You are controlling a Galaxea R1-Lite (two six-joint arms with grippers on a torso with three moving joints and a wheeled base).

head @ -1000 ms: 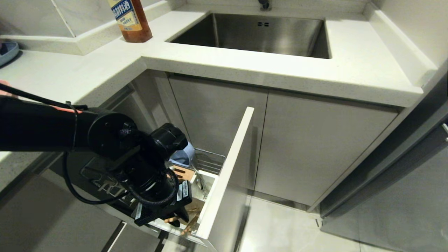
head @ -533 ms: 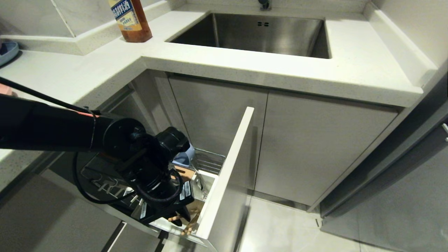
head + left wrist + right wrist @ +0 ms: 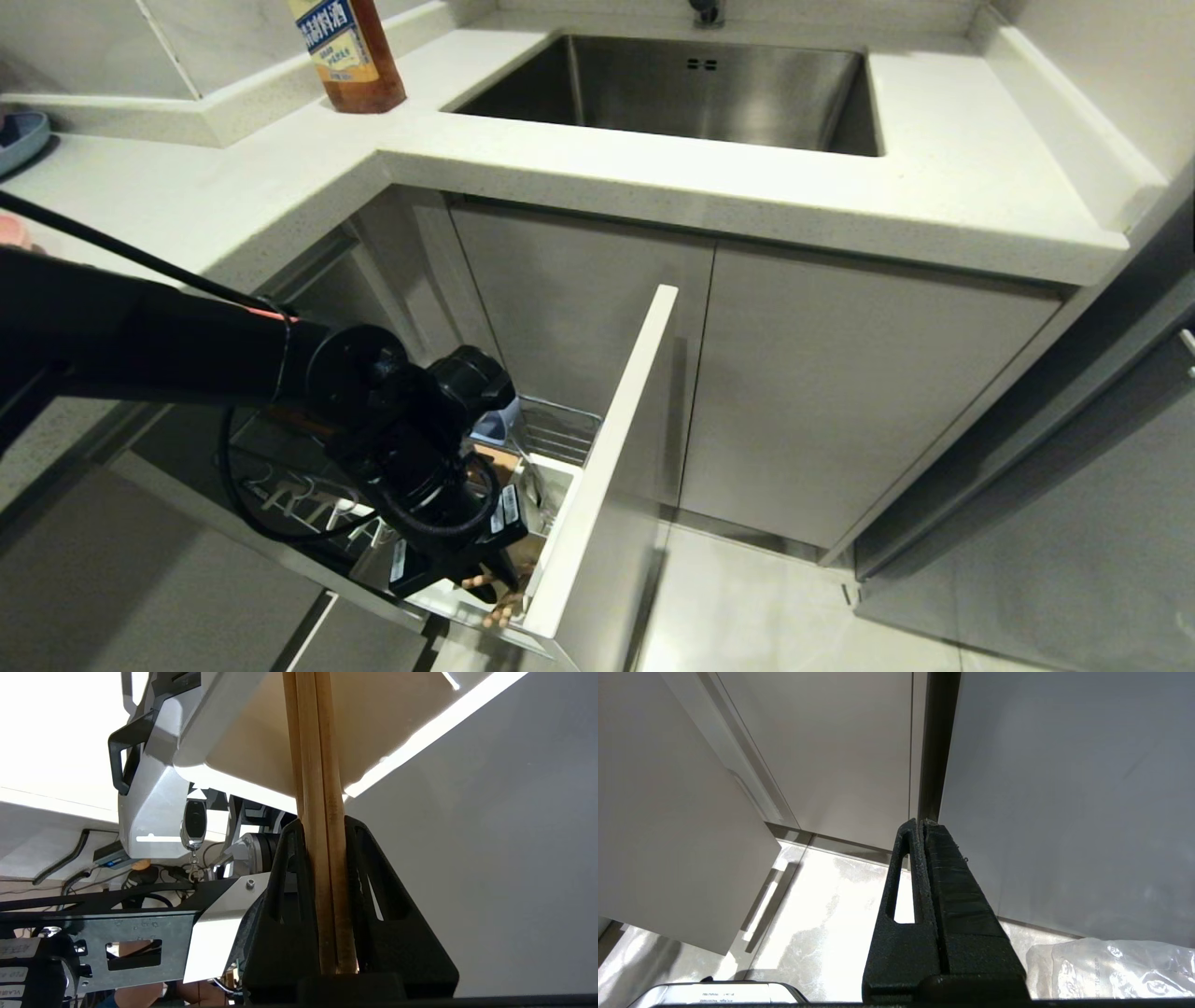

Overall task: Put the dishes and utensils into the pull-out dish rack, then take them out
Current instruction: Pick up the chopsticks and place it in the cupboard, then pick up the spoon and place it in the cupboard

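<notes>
Nearest, low in the head view: left pincer (image 3: 485, 583) clenched on the chopsticks (image 3: 320, 812), pale wood, three slim sticks pressed side by side, ends poking out below the black fingers (image 3: 285, 896). Beneath and behind, the pull-out dish rack (image 3: 597, 448) drawn open, white utensil cup (image 3: 551, 485) and wooden strip (image 3: 495, 462) largely hidden by the arm. Light-blue bowl (image 3: 495, 425) only a sliver past the wrist. Farther back, pale surface (image 3: 653, 187) and steel sink (image 3: 691, 89). Right pincer (image 3: 922, 826) parked well above the floor, fingers pressed together, empty.
</notes>
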